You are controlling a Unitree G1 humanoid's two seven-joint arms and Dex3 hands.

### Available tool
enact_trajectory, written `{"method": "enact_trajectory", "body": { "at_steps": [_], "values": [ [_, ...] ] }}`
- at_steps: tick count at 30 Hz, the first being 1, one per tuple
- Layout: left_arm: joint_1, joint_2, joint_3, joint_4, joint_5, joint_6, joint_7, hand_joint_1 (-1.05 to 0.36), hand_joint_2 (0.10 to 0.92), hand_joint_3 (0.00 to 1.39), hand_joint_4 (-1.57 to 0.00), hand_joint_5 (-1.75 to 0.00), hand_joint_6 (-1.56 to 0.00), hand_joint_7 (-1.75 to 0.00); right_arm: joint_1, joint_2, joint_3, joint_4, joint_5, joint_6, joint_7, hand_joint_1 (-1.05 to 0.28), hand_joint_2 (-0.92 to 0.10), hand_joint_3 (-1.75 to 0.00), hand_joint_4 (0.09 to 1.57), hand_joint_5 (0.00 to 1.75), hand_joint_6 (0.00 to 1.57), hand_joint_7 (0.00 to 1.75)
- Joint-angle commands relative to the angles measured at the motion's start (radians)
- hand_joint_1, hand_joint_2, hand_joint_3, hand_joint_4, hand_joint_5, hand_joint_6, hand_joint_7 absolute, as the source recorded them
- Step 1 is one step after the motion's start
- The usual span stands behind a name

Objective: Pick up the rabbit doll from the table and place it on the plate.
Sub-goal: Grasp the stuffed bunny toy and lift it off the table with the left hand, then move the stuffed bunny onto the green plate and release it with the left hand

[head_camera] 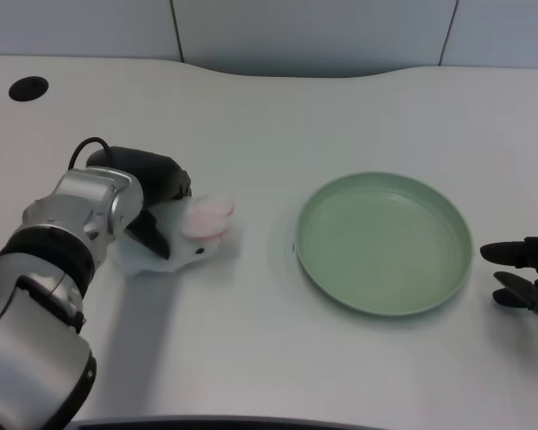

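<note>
The left hand (152, 202) lies on the white table (251, 116), well left of the green plate (383, 242), fingers closing around the rabbit doll (192, 235). The doll is white with pink parts; its pink end points toward the plate. The doll rests on the table surface, apart from the plate rim. The right hand (524, 271) sits just right of the plate
</note>
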Motion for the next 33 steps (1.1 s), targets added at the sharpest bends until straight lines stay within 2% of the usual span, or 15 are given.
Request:
{"method": "enact_trajectory", "body": {
  "at_steps": [1,2,3,4,5,7,13,16,19,25,29,31,33],
  "values": [
    [0.039,0.011,-0.042,0.013,0.047,0.001,0.126,-0.32,0.826,0.0,-0.31,-1.26,-0.57,-0.71,0.027,-0.01,-0.01,-0.016,0.014,0.008,0.008,-0.44,-0.92,-0.2,1.13,0.02,0.89,0.0],
    [0.043,0.016,-0.049,0.013,0.055,-0.008,0.168,-0.24,0.85,0.01,-0.38,-1.54,-0.46,-1.25,0.031,-0.009,-0.012,-0.022,0.017,0.013,0.009,-0.45,-0.92,-0.2,1.12,0.02,0.9,0.0],
    [0.046,0.019,-0.053,0.015,0.058,-0.015,0.196,-0.2,0.868,0.01,-0.43,-1.64,-0.43,-1.46,0.033,-0.009,-0.013,-0.026,0.019,0.018,0.01,-0.45,-0.92,-0.2,1.12,0.02,0.9,0.0],
    [0.048,0.021,-0.057,0.017,0.06,-0.019,0.213,-0.18,0.88,0.01,-0.47,-1.7,-0.41,-1.58,0.035,-0.008,-0.014,-0.029,0.02,0.02,0.01,-0.46,-0.92,-0.2,1.12,0.02,0.9,0.0],
    [0.047,0.026,-0.06,0.018,0.063,-0.03,0.229,-0.17,0.884,0.01,-0.48,-1.72,-0.41,-1.63,0.036,-0.007,-0.015,-0.033,0.02,0.025,0.01,-0.46,-0.92,-0.2,1.12,0.02,0.9,0.0],
    [0.046,0.032,-0.062,0.02,0.067,-0.042,0.246,-0.15,0.909,0.03,-0.64,-1.74,-0.49,-1.72,0.039,-0.006,-0.017,-0.041,0.021,0.033,0.01,-0.46,-0.92,-0.2,1.11,0.02,0.9,0.0],
    [0.04,0.034,-0.005,0.017,0.017,-0.035,0.279,-0.19,0.921,0.11,-0.7,-1.75,-0.49,-1.75,0.035,-0.01,-0.012,-0.043,0.013,0.032,0.015,-0.46,-0.92,-0.2,1.11,0.01,0.89,0.0],
    [0.018,0.025,0.039,0.014,-0.029,-0.029,0.245,-0.2,0.921,0.17,-0.67,-1.75,-0.46,-1.75,0.028,-0.009,-0.008,-0.032,0.005,0.032,0.009,-0.46,-0.92,-0.2,1.11,0.01,0.89,0.0],
    [0.001,0.015,0.069,0.004,-0.059,-0.032,0.251,-0.24,0.921,0.16,-0.66,-1.75,-0.45,-1.75,0.025,-0.006,-0.007,-0.034,0.005,0.04,0.009,-0.46,-0.92,-0.2,1.11,0.01,0.89,0.0],
    [-0.027,-0.004,0.107,-0.013,-0.097,-0.073,0.256,-0.15,0.895,0.09,-0.66,-1.75,-0.46,-1.75,0.024,0.001,0.001,-0.046,-0.005,0.053,0.001,-0.47,-0.92,-0.2,1.11,0.01,0.88,0.0],
    [-0.043,-0.023,0.153,-0.023,-0.148,-0.096,0.225,-0.12,0.891,0.07,-0.74,-1.75,-0.5,-1.75,0.029,0.003,0.003,-0.06,-0.008,0.064,0.001,-0.47,-0.92,-0.21,1.11,0.01,0.88,0.0],
    [-0.066,-0.05,0.153,-0.036,-0.153,-0.117,0.219,-0.12,0.886,0.06,-0.75,-1.75,-0.52,-1.75,0.028,0.004,0.005,-0.056,-0.012,0.052,0.001,-0.46,-0.92,-0.21,1.11,0.01,0.89,0.0],
    [-0.085,-0.079,0.159,-0.045,-0.161,-0.133,0.206,-0.12,0.883,0.06,-0.76,-1.75,-0.54,-1.75,0.026,0.005,0.008,-0.053,-0.016,0.048,-0.001,-0.46,-0.92,-0.21,1.1,0.01,0.89,0.0]
  ]
}}
